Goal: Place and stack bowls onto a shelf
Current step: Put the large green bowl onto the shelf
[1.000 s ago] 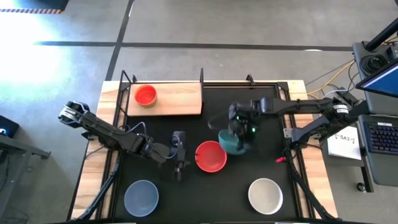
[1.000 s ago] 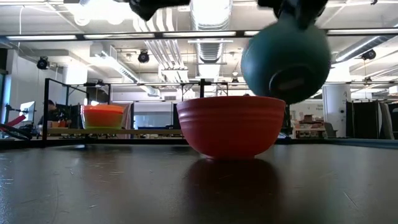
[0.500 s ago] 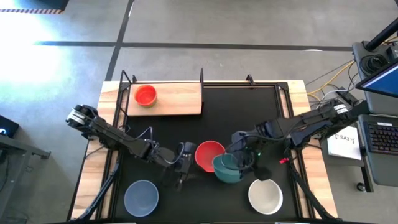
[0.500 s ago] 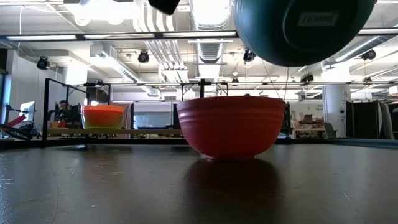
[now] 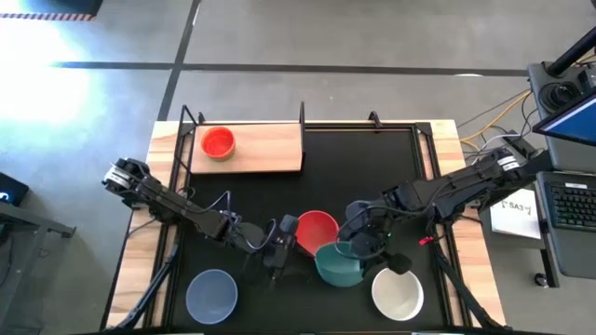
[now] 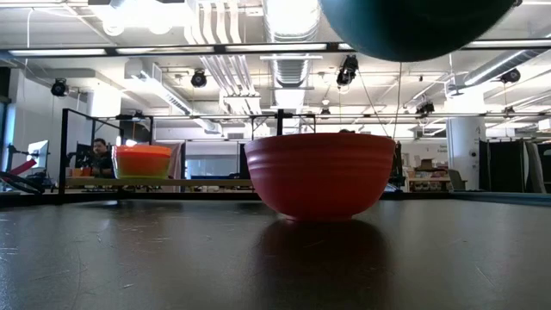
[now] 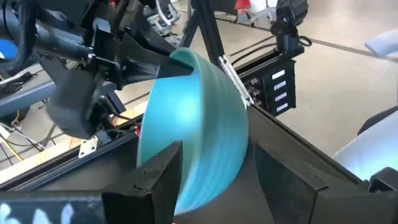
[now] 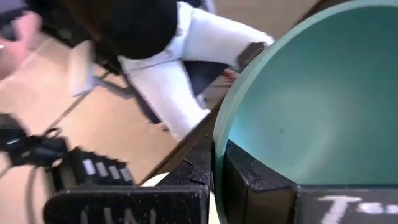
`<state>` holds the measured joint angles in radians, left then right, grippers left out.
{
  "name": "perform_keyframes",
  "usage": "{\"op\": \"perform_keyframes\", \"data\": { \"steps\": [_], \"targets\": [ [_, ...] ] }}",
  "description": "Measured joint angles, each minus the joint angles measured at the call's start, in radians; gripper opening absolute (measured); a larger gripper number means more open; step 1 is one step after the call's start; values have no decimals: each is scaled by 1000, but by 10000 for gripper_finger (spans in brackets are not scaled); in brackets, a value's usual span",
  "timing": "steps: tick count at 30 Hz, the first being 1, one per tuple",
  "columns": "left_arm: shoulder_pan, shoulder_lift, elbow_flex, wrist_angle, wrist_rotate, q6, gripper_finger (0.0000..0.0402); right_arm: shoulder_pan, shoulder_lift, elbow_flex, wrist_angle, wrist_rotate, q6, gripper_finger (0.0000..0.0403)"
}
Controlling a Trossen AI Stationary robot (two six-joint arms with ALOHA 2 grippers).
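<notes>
Teal bowl (image 7: 193, 134) tilted, apparently gripped by right pincer (image 7: 163, 67).

A matt, faintly scuffed black mat (image 6: 172, 258) is seen; the shelf (image 5: 265, 149) is pale wood with black metal posts; the red bowl (image 6: 319, 172) looks smooth, possibly plastic.

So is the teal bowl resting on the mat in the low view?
No, the teal bowl hangs clear above the red bowl, with open air beneath it.
</notes>
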<state>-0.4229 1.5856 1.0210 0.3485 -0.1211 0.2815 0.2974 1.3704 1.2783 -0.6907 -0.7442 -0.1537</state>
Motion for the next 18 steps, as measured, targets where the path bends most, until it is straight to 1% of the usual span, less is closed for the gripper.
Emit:
{"op": "perform_keyframes", "data": {
  "steps": [2,4,9,14,18],
  "targets": [
    [0,0,0,1,3,3,184,0,15,0,2,-34,-14,8],
    [1,0,0,3,8,1,185,0,34,0,5,-43,-29,8],
    [2,6,0,22,38,0,185,-3,75,22,8,-41,-99,8],
    [4,30,-1,67,129,-43,185,-3,90,63,-13,-35,-158,8],
    [5,33,-2,73,141,-54,185,-3,90,100,-8,7,-191,8]
  ]
}}
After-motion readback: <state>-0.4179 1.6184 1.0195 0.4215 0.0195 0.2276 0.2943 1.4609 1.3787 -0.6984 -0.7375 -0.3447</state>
